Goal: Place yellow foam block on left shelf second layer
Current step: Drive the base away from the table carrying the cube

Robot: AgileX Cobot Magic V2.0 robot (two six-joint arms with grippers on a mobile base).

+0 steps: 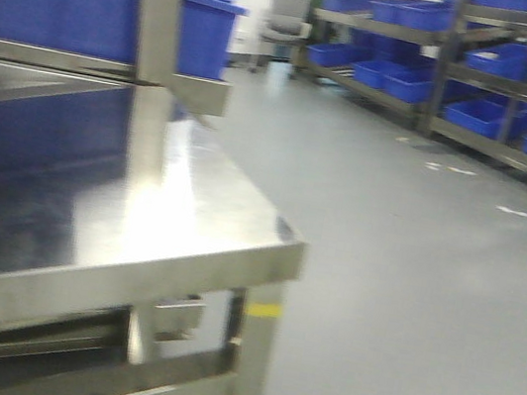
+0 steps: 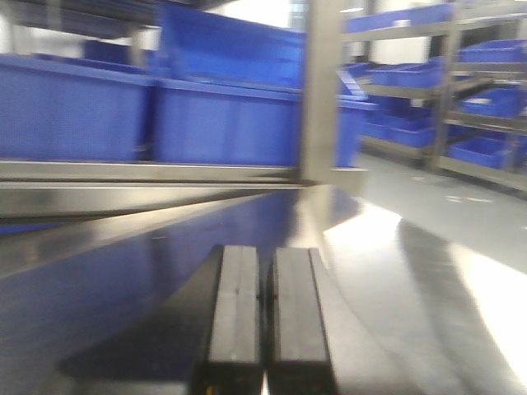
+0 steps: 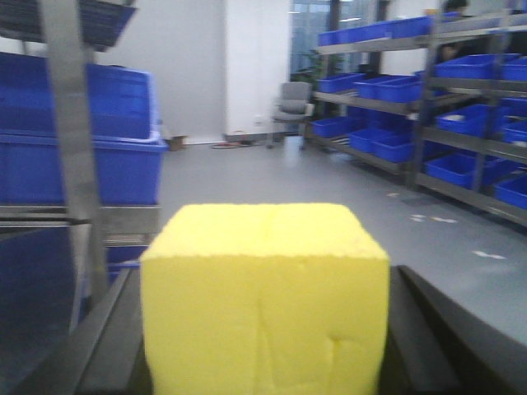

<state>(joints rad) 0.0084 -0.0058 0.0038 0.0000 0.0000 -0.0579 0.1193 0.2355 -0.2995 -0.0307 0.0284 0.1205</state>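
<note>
The yellow foam block [image 3: 263, 304] fills the lower middle of the right wrist view, with faint dents on its near face. My right gripper [image 3: 265, 337] is shut on it, one dark finger [image 3: 103, 346] on each side. The left gripper [image 2: 265, 304] is shut and empty, its two black pads pressed together just above a shiny steel shelf layer [image 2: 395, 271]. That steel shelf unit [image 1: 92, 201] takes up the left of the front view. No gripper and no block appear in the front view.
A steel upright post [image 1: 154, 50] rises from the shelf, and large blue bins [image 1: 63, 6] sit on the layer behind it. Across the grey floor [image 1: 411, 281] stand racks with several blue bins [image 1: 518, 108] and a grey office chair [image 1: 286, 21].
</note>
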